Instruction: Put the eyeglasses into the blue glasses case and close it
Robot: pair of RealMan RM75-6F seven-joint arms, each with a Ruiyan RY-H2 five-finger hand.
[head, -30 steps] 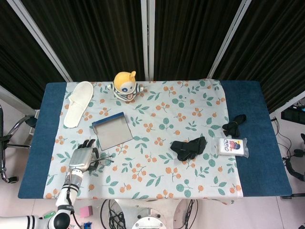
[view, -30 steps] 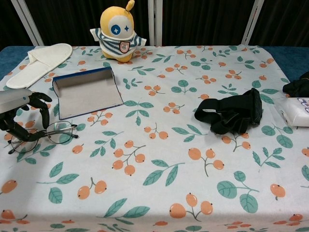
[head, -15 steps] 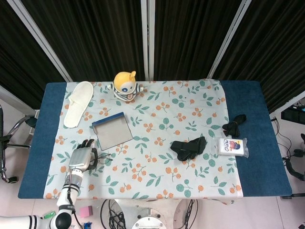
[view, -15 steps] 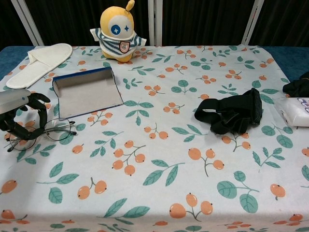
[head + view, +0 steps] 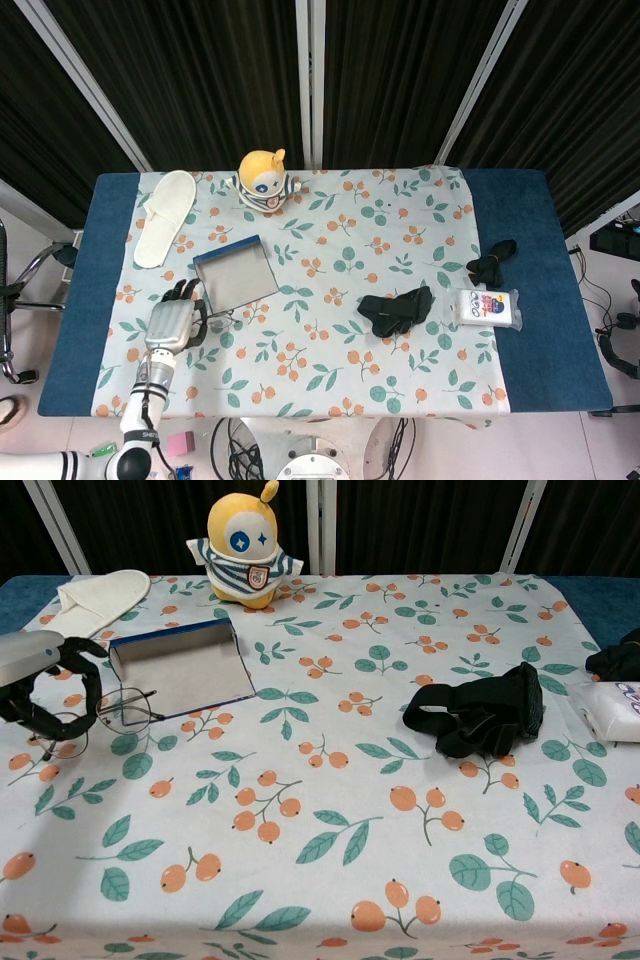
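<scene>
My left hand (image 5: 45,685) (image 5: 172,322) holds thin wire-rimmed eyeglasses (image 5: 112,716), lifted just off the cloth at the table's left side. Its dark fingers curl around the left lens and frame. The blue glasses case (image 5: 180,667) (image 5: 236,274) lies open just right of and beyond the hand, grey lining facing up. The glasses hang beside the case's near left corner. My right hand does not show in either view.
A white slipper (image 5: 83,602) lies at the back left, a yellow plush toy (image 5: 246,542) behind the case. Black gloves (image 5: 480,712) sit right of centre, with a white packet (image 5: 608,710) and another black item (image 5: 615,658) at the right edge.
The left hand has risen and moved away from me toward the case, carrying the eyeglasses up off the cloth.
</scene>
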